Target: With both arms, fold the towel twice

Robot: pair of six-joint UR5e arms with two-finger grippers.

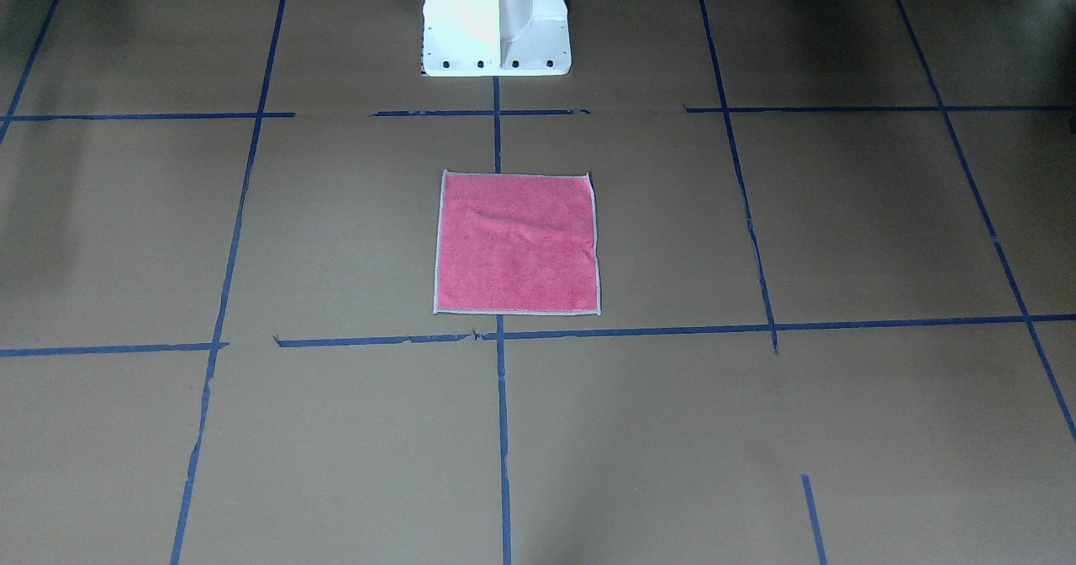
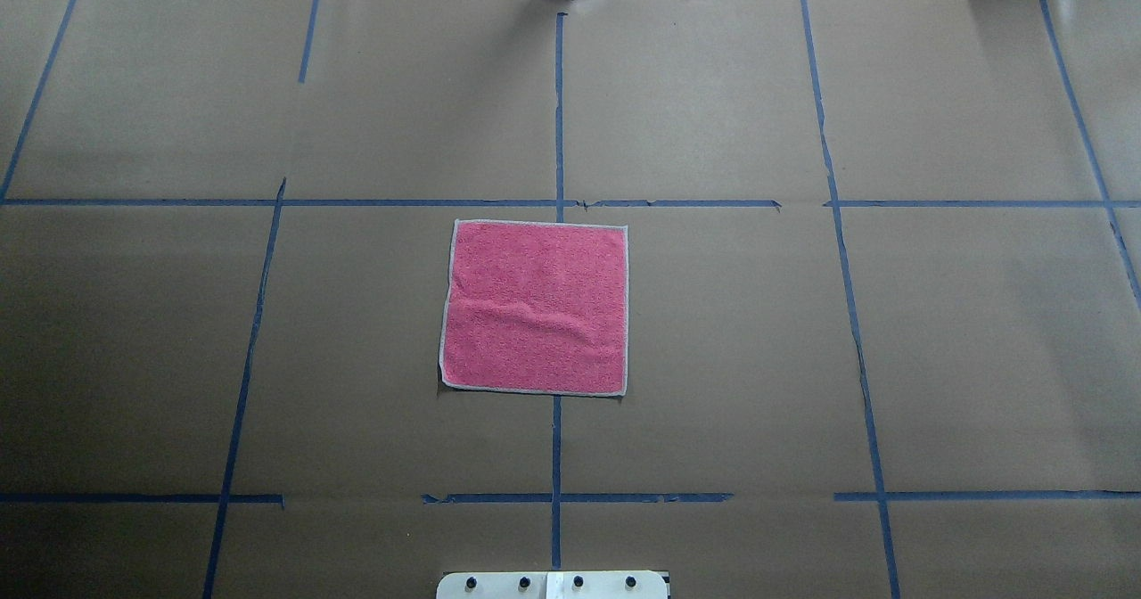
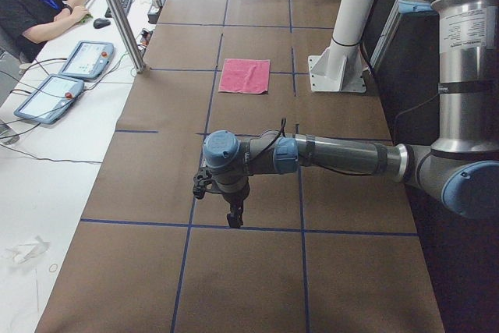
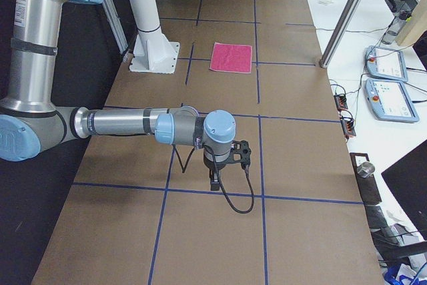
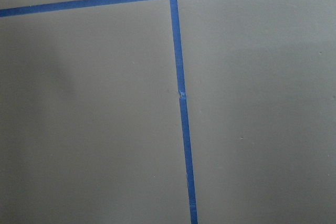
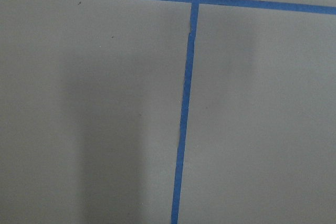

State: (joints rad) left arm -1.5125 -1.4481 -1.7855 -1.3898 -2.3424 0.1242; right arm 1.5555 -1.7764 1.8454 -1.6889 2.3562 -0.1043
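Observation:
The towel [image 2: 535, 307] lies flat and unfolded on the brown table, pink-red face up with its pale grey edge all round. It also shows in the front-facing view [image 1: 517, 242], the exterior left view [image 3: 245, 76] and the exterior right view [image 4: 231, 57]. My left gripper [image 3: 233, 218] hangs over the table far from the towel, seen only in the exterior left view. My right gripper [image 4: 214, 183] hangs likewise, seen only in the exterior right view. I cannot tell whether either is open or shut. Both wrist views show only bare table and blue tape.
The white pedestal [image 1: 496, 18] stands just behind the towel. Blue tape lines [image 2: 557, 118] grid the brown table. An operator [image 3: 31, 5] sits at a side bench with tablets [image 3: 86, 58]. A metal post [image 4: 347, 15] stands at the table's far edge.

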